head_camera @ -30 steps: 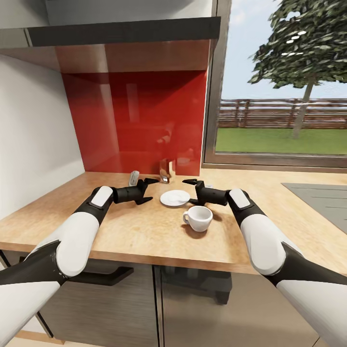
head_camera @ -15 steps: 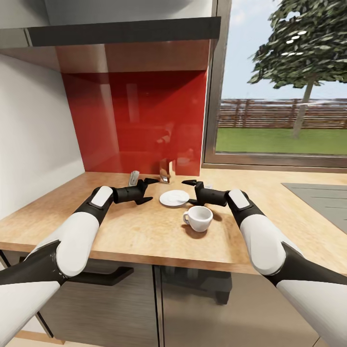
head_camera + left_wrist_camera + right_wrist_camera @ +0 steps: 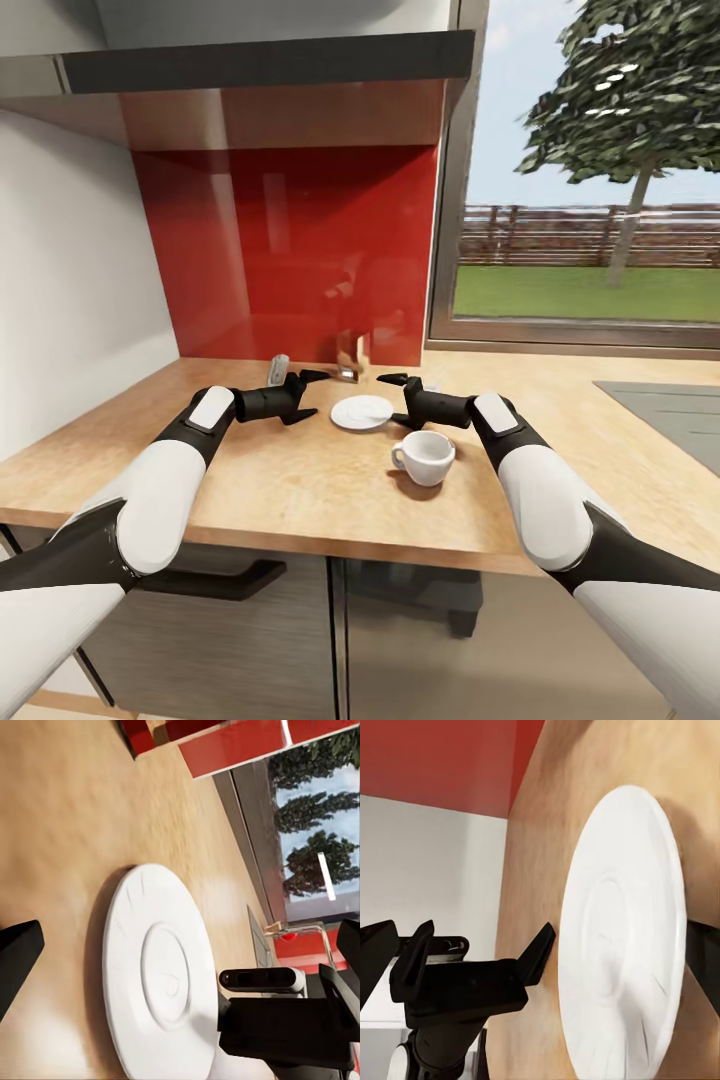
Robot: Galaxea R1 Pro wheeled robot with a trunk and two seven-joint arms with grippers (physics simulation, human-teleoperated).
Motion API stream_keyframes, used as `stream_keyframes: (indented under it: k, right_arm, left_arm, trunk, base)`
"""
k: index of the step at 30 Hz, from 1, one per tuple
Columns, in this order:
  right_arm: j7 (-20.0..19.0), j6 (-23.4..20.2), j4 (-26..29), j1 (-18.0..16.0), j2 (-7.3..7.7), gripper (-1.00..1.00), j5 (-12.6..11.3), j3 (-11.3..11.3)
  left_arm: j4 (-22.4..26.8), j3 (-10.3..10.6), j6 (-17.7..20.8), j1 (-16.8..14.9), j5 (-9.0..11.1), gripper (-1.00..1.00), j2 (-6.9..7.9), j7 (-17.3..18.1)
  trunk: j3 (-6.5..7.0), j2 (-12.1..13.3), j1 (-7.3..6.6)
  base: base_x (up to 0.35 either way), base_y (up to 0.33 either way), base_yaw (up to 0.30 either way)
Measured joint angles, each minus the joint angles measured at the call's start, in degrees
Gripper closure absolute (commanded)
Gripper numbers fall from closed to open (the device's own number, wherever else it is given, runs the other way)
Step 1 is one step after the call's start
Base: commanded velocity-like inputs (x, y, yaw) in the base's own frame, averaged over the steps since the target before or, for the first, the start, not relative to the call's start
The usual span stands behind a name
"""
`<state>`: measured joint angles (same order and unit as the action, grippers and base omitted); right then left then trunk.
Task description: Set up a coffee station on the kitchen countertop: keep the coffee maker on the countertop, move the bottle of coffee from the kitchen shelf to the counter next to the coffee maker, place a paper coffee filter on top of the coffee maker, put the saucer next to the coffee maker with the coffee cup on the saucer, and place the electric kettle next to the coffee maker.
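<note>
White saucer [image 3: 362,411] lies flat on the wooden counter [image 3: 300,480]; left gripper [image 3: 305,385] at its 9 o'clock, right gripper [image 3: 392,388] at 3, both open and empty; cup [image 3: 425,458] stands at 5.

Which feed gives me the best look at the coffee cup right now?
The head view: the whole coffee cup stands upright on the countertop, handle included, just in front of the empty saucer. Both wrist views point at the saucer, not the cup.
</note>
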<state>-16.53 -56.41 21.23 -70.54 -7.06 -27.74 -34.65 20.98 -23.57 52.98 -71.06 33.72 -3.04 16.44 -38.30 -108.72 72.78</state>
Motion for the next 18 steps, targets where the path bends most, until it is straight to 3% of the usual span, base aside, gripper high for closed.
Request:
stream_keyframes:
  k: [18]
  right_arm:
    - [0.0, 0.0, 0.0, 0.0, -0.03, -1.00, 0.0, 0.0]
  left_arm:
    - [-0.1, 0.0, -0.1, 0.0, -0.1, -1.00, -0.03, 0.1]
  trunk:
    - [0.00, 0.0, 0.00]
  base:
    - [0.004, 0.007, 0.000]
